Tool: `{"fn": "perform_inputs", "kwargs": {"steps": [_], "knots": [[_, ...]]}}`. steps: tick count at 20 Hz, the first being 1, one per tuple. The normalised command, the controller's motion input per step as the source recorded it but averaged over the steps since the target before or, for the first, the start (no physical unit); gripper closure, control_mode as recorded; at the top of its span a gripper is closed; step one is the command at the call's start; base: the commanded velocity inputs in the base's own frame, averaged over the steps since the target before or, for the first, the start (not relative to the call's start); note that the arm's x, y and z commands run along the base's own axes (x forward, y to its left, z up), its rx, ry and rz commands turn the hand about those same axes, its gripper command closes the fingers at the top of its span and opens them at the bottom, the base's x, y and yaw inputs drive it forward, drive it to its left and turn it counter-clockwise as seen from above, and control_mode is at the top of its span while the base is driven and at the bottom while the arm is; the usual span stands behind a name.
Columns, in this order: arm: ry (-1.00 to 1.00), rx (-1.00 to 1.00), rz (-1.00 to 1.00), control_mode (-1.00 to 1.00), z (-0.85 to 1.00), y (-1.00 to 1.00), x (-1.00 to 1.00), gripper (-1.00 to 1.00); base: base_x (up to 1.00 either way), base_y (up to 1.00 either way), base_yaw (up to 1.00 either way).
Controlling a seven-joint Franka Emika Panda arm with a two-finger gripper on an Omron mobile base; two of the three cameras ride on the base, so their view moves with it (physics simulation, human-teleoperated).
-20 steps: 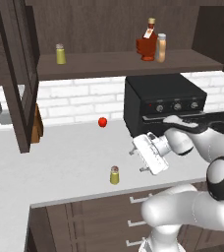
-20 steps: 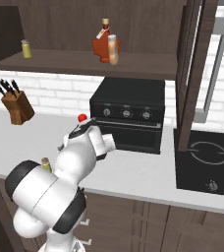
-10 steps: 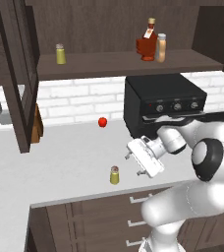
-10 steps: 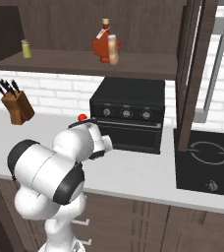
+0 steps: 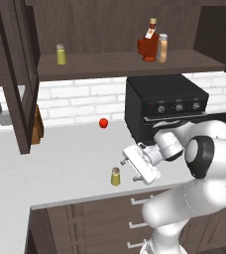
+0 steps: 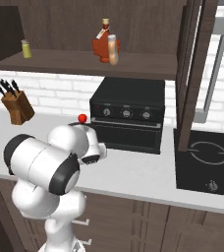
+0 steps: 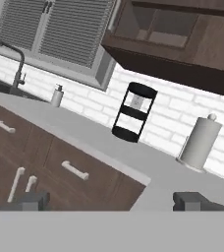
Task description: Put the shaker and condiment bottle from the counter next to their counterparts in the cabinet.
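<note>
We are hovering our spread fingers (image 5: pixel 129 167) beside the small yellow-olive grey-capped shaker (image 5: pixel 115 176) standing on the pale counter (image 5: pixel 60 163), readying a side grasp.

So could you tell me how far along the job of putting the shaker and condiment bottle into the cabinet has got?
Half done, by the look of it. The slim pale orange bottle already stands beside the dark red maple-leaf bottle on the dark wooden cabinet shelf. In hand: nothing; the open fingers hang next to the small yellow shaker on the pale grey counter. Left: carrying it up beside its silver-capped twin.
</note>
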Motion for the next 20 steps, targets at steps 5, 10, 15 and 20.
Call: {"fn": "perform_inputs", "kwargs": {"steps": [5,10,15,20], "knots": [[0.21,0.08,-0.01,-1.00,0.00,0.08,-0.01,-1.00,0.00,0.00,0.00],[0.24,0.05,-0.03,-1.00,0.00,0.03,0.00,-1.00,0.00,0.00,0.00],[0.18,0.00,-0.07,-1.00,0.00,0.00,0.00,-1.00,0.00,0.00,0.00],[0.12,-0.02,-0.11,-1.00,0.00,0.00,0.00,-1.00,0.00,0.00,0.00]]}}
